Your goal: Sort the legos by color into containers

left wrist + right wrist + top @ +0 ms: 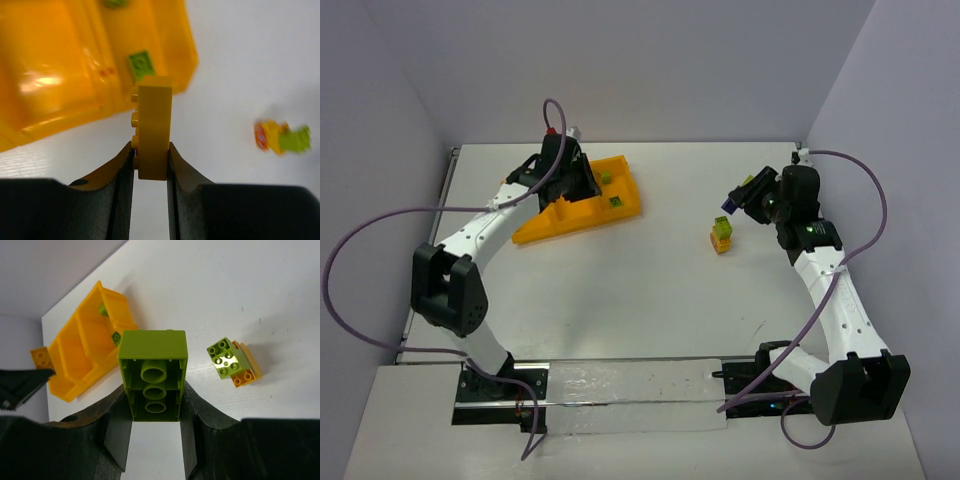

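My left gripper (151,160) is shut on an orange-yellow lego (152,125), held on edge just off the near side of the orange-yellow tray (60,75). One lime green lego (141,64) lies in the tray's end compartment, and another (115,3) lies further back. My right gripper (154,405) is shut on a large lime green lego (152,365), hollow underside facing the camera, above the table at the right (738,192). A small stack of lime green on orange-yellow legos (232,360) (722,236) sits on the table near it.
The tray (535,232) lies at an angle at the back left, with the left gripper (565,180) over it. Grey walls close in the white table at the back and on both sides. Purple cables loop off both arms.
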You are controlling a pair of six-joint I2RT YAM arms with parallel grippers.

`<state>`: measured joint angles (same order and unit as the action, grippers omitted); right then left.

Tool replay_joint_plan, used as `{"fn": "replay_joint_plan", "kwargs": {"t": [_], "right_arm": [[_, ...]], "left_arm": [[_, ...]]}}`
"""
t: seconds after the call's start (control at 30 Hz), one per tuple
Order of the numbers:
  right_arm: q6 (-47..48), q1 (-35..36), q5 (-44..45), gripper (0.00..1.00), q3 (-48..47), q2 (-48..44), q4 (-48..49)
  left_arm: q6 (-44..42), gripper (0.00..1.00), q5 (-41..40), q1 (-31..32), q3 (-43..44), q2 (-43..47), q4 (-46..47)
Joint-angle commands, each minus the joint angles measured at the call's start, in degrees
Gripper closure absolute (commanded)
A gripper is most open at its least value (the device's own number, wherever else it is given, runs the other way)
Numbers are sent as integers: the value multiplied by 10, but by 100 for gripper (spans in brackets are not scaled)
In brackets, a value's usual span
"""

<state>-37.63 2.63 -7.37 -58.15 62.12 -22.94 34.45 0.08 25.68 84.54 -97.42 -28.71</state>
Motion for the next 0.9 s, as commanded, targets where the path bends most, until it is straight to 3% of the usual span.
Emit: {"fn": "replay_joint_plan", "kwargs": {"t": [0.0,0.07,0.2,0.4,0.57,0.63,0.67,0.7,0.87], "right_arm": [[18,0,-7,100,1,-23,3],[23,-1,-7,100,2,-26,-1],[30,-1,-5,100,1,-29,-10],[35,0,-8,100,4,-38,-19],[46,-1,-46,100,7,-33,-9],[65,-1,-128,100,6,-27,8],[80,-1,-170,100,8,-22,36],[84,0,-266,100,8,-17,49],[41,12,-492,100,36,6,199]], "left_arm": [[52,100,-208,-1,47,-69,-63],[55,99,-223,-3,58,-90,-61],[73,83,-246,-8,90,-130,-76],[66,21,-228,-17,90,-137,-48],[45,16,-206,-8,92,-94,-52],[18,20,-182,-1,84,-66,-37],[-7,22,-140,5,79,-40,-28],[-20,24,-100,5,70,-26,-7],[-76,25,222,5,48,31,49]]}}
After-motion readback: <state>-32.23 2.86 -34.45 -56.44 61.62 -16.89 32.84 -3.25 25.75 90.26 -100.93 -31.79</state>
